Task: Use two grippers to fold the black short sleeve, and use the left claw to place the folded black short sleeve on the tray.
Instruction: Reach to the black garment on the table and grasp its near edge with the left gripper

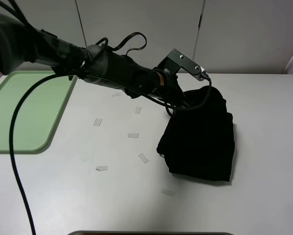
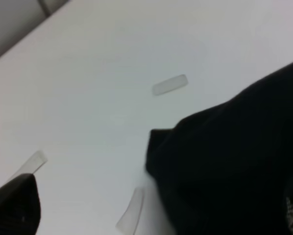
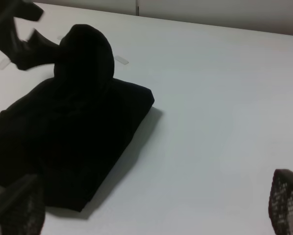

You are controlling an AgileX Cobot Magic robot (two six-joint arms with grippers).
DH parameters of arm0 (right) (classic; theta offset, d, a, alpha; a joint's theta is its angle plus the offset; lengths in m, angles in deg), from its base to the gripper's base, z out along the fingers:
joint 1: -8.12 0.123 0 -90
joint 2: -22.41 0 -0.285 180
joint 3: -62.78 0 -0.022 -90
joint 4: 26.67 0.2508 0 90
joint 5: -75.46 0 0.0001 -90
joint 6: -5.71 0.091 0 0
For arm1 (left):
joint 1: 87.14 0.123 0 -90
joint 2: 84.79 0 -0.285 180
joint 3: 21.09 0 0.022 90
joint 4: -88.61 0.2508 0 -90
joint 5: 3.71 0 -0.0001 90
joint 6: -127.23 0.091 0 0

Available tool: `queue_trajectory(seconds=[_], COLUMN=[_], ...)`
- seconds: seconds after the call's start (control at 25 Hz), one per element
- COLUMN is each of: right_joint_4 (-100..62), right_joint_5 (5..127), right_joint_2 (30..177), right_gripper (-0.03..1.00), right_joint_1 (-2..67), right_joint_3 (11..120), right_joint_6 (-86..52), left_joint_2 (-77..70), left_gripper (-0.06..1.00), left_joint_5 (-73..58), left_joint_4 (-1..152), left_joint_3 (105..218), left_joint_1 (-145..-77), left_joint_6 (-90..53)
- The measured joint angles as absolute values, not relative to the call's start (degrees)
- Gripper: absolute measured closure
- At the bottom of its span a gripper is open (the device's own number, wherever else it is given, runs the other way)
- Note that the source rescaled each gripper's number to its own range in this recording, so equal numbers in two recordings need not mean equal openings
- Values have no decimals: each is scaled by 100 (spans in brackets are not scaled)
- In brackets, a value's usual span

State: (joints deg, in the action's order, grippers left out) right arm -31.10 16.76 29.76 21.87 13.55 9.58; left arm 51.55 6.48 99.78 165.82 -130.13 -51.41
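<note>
The black short sleeve [image 1: 200,142] lies as a folded bundle on the white table, right of centre, with a raised hump [image 1: 212,100] at its far end. My left gripper [image 1: 185,104] reaches across from the upper left and sits against that hump. In the left wrist view one finger [image 2: 14,208] stands well clear of the cloth [image 2: 234,161]; the other finger is hidden, and the jaws stand wide. My right gripper [image 3: 151,208] hovers open to the shirt's [image 3: 73,127] right, out of the high view. The pale green tray [image 1: 34,112] sits at the far left.
Several small clear tape strips [image 1: 133,135] are scattered on the table between tray and shirt. A thick black cable [image 1: 16,161] loops down from the left arm over the table's left side. A dark edge [image 1: 151,233] shows at the front.
</note>
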Motion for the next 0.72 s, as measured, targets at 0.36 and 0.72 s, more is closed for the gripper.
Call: queue_trajectory(seconds=[0.36,0.72], right_joint_4=[-3110,-3110], right_joint_5=[1676,1676], right_joint_2=[2976,2976], right_gripper=[-3,-3], right_joint_1=[2187,2187], right_joint_3=[1355,1355], right_joint_6=[958,958], left_joint_2=[5942,6303], left_gripper=[-5,-4], left_joint_5=[920,1399], left_joint_4=[9953,9937], left_joint_3=[17583,17694], left_joint_1=[-13318,-13558], left_joint_6=[-5141,-5141])
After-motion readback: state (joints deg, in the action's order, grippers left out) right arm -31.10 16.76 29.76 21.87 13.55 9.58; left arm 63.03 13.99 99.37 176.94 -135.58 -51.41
